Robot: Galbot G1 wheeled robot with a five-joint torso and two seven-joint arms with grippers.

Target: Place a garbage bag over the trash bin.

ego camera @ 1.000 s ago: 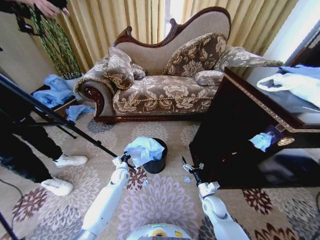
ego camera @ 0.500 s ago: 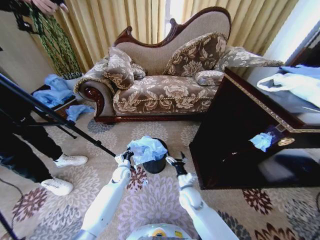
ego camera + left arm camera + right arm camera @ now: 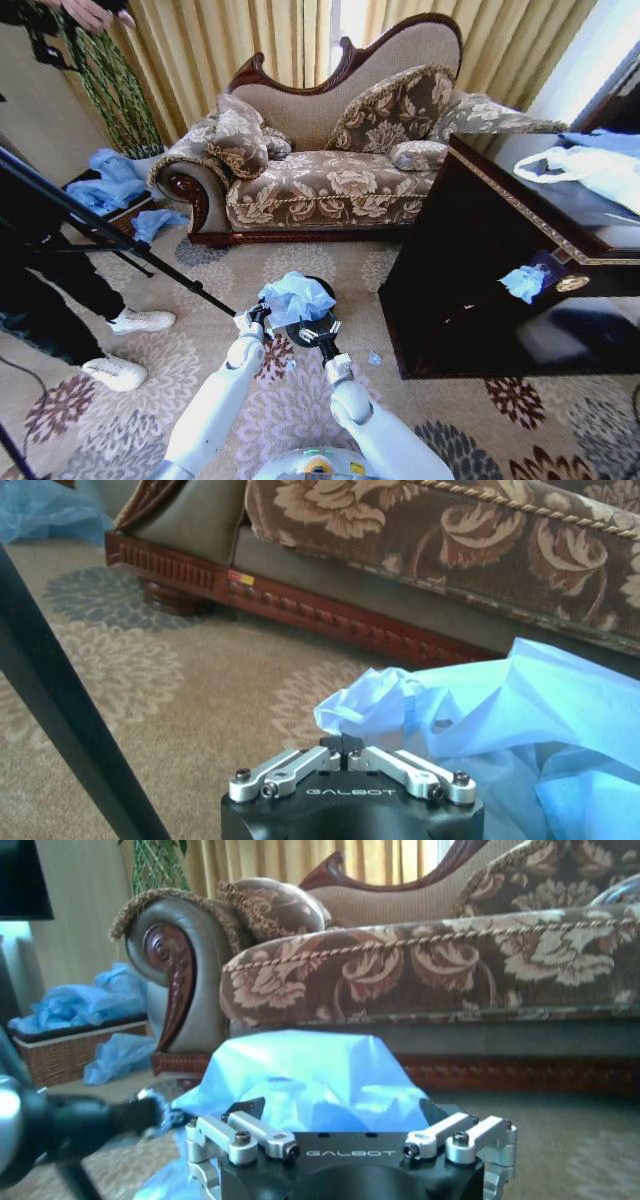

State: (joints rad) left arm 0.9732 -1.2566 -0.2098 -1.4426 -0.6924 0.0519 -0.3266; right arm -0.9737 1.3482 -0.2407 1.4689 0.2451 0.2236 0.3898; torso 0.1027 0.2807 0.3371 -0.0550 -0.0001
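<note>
on the patterned carpet (image 3: 330,395) in front of the floral sofa (image 3: 330,180), your two arms meet at the trash bin (image 3: 305,333), a small black cylinder standing between the sofa and the dark wooden cabinet (image 3: 500,270). the garbage bag (image 3: 296,296), light blue and crumpled, sits bunched over the bin's top, covering most of the rim on the side nearer the sofa. your left gripper (image 3: 258,316) is at the bag's left edge with its fingers pinched together on a twisted corner of the plastic; the left wrist view shows the closed tips (image 3: 344,744) biting that fold, the rest of the bag (image 3: 520,727) billowing beside it. your right gripper (image 3: 318,336) hangs at the bin's near side, just below the bag; in the right wrist view its fingers stand spread apart with nothing between them, the blue bag (image 3: 300,1076) rising right in front and the left gripper (image 3: 165,1116) touching the bag's edge.
</note>
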